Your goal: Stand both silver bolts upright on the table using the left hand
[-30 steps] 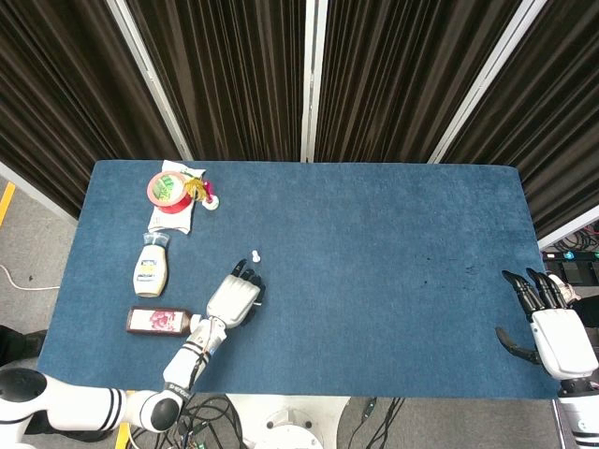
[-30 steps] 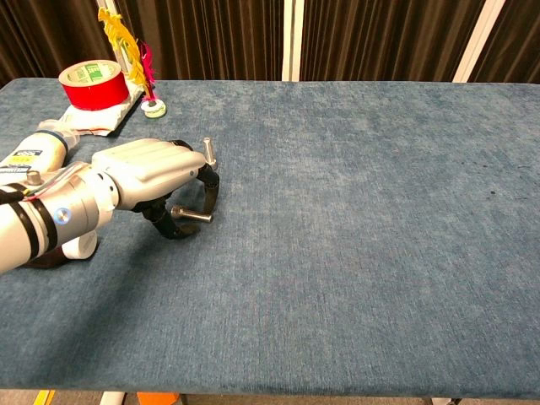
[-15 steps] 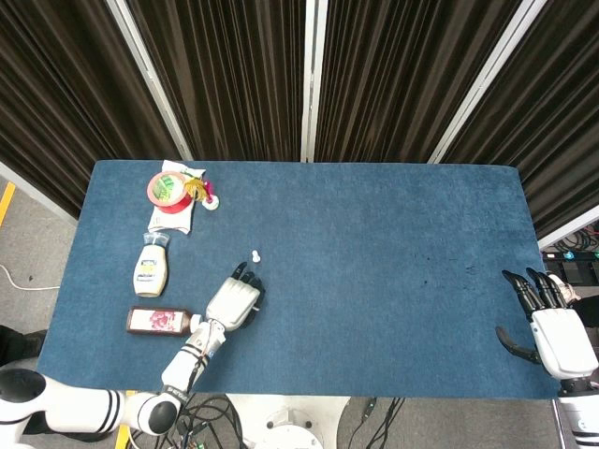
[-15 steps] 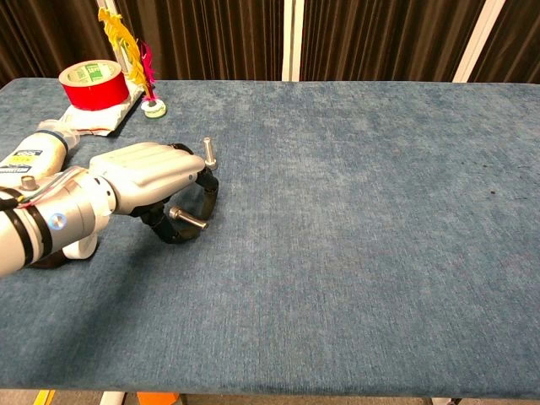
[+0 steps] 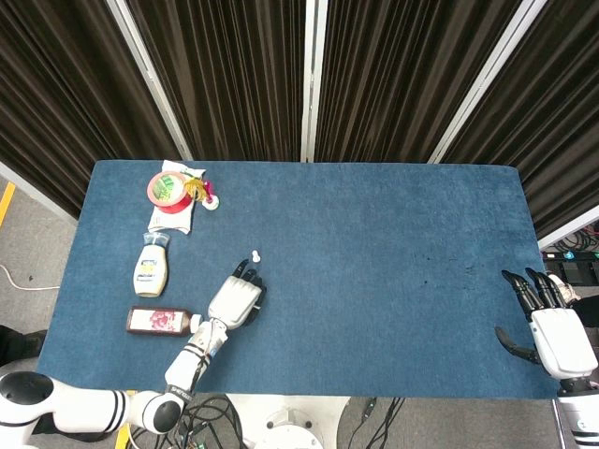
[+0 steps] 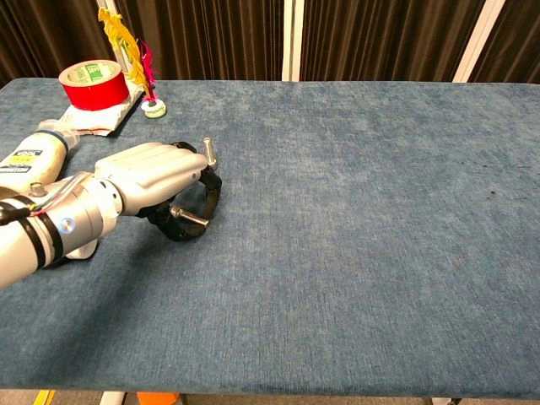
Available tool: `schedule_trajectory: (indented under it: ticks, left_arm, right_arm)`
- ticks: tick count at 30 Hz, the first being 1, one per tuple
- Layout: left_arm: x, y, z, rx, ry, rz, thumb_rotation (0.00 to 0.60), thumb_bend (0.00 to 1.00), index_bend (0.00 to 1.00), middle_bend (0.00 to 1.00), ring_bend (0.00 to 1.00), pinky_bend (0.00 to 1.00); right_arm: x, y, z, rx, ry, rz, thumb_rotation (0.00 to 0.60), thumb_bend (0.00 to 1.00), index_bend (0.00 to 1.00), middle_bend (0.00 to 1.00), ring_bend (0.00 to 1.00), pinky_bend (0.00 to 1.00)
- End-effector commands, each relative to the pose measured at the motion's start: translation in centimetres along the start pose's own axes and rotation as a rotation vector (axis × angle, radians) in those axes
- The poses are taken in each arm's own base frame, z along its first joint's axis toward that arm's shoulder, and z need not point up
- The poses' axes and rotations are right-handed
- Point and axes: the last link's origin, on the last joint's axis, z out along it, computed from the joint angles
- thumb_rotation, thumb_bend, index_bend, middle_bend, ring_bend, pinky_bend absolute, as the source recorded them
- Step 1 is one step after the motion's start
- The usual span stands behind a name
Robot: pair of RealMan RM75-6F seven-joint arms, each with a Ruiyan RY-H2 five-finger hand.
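Observation:
One silver bolt (image 6: 207, 152) stands upright on the blue table (image 6: 354, 194), also seen as a white dot, the upright bolt (image 5: 255, 253). My left hand (image 6: 152, 175) (image 5: 237, 298) curls just in front of it. A second silver bolt (image 6: 191, 217) lies roughly level, pinched between the thumb and the dark fingertips, just above the cloth. My right hand (image 5: 546, 323) hovers over the table's far right edge with fingers apart, holding nothing; the chest view does not show it.
At the back left lie a red tape roll (image 6: 94, 84) on a packet, a feathered shuttlecock (image 6: 152, 103) and a mayonnaise bottle (image 5: 152, 266). A dark red bottle (image 5: 159, 321) lies beside my left forearm.
The left hand has shifted a little with the bolt in its pinch, and the bolt has tilted slightly. The upright bolt and the right hand have not moved.

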Motion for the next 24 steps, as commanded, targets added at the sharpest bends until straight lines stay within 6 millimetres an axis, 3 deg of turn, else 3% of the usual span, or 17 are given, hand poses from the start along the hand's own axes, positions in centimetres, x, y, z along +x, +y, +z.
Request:
schedule_trajectory:
  ticks: [1, 13, 24]
  left_arm:
    - [0.0, -0.1, 0.1, 0.002, 0.006, -0.016, 0.6, 0.35, 0.53, 0.28, 0.15, 0.03]
    - [2.2, -2.7, -0.8, 0.044, 0.046, -0.36, 0.6, 0.36, 0.54, 0.28, 0.15, 0.03]
    - [1.3, -5.2, -1.0, 0.092, 0.041, -0.487, 0.6, 0.36, 0.54, 0.28, 0.15, 0.03]
  right_arm:
    - [0.0, 0.0, 0.0, 0.001, 0.002, 0.0, 0.6, 0.22, 0.04, 0.14, 0.0, 0.0]
    - [0.1, -0.1, 0.0, 0.011, 0.004, 0.003, 0.6, 0.22, 0.04, 0.14, 0.0, 0.0]
    - [0.1, -0.5, 0.2, 0.024, 0.001, -0.001, 0.6, 0.22, 0.04, 0.14, 0.0, 0.0]
